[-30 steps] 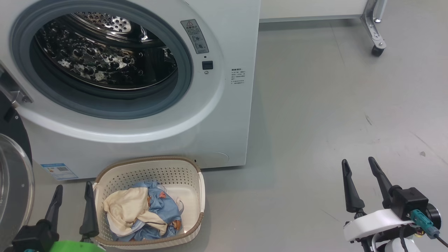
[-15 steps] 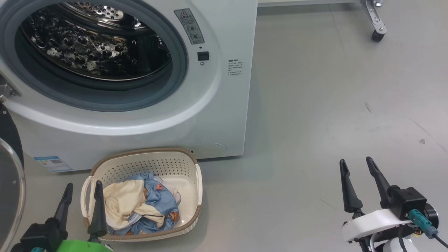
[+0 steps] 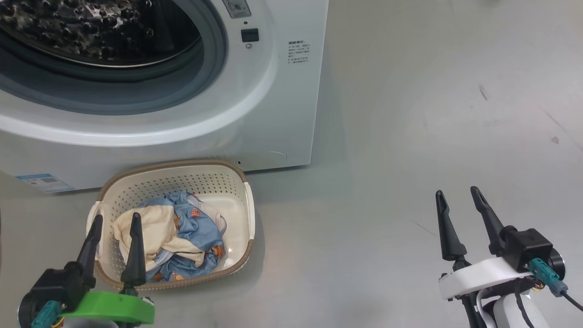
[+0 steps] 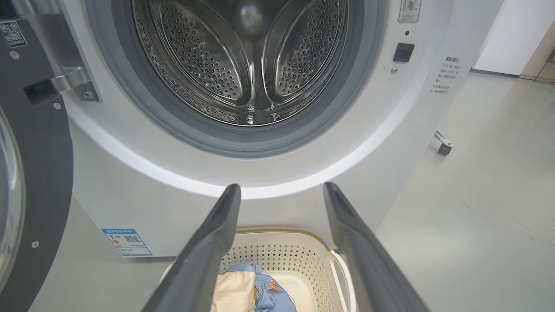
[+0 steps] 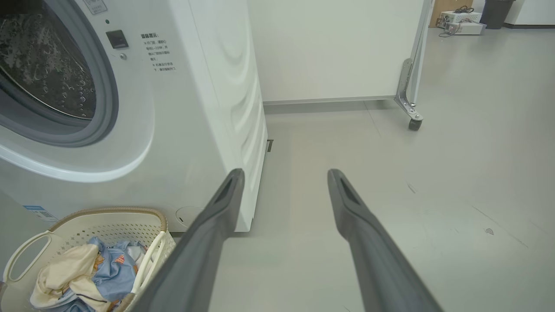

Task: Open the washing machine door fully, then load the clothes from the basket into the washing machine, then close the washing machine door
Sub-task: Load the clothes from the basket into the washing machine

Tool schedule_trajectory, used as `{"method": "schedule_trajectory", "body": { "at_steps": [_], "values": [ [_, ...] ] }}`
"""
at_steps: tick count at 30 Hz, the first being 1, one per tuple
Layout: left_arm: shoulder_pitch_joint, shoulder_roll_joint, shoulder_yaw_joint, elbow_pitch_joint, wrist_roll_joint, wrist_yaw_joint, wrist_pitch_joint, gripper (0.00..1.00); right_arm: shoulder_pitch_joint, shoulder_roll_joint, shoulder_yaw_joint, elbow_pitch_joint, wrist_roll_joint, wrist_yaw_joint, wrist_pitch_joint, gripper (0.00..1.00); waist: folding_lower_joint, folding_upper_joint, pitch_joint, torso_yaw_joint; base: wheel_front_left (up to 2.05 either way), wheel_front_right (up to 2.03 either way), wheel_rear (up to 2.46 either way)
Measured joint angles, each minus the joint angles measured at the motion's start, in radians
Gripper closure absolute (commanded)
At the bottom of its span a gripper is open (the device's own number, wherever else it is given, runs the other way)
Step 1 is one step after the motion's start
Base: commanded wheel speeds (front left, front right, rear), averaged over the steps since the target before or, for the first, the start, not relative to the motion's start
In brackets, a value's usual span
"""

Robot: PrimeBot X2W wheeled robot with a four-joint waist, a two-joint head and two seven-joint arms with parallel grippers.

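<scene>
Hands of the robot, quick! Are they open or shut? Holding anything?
Left hand: open, holding nothing.
Right hand: open, holding nothing.

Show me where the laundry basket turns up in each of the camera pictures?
Head view: the basket sits lower left, on the floor before the washing machine.
Left wrist view: basket at bottom centre, between the fingers.
Right wrist view: basket in the bottom left corner.
Shared landmark: the blue label low on the machine.
</scene>
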Motion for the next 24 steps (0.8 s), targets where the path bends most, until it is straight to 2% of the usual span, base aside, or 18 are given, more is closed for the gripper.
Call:
{"method": "schedule_trajectory", "body": {
  "at_steps": [10, 24],
  "values": [
    [-0.103, 0.015, 0.0, 0.037, 0.0, 0.0, 0.0, 0.0, -0.06, 0.0, 0.017, -0.018, 0.017, -0.001, 0.0, 0.0, 0.0, 0.0, 0.132, -0.023, 0.0, 0.0, 0.0],
    [-0.294, 0.072, 0.015, 0.209, 0.001, -0.002, 0.0, 0.0, -0.149, -0.002, 0.048, -0.048, 0.031, -0.002, 0.0, 0.0, 0.0001, 0.0, 0.328, -0.07, 0.0, 0.0, 0.0]
  ]
}}
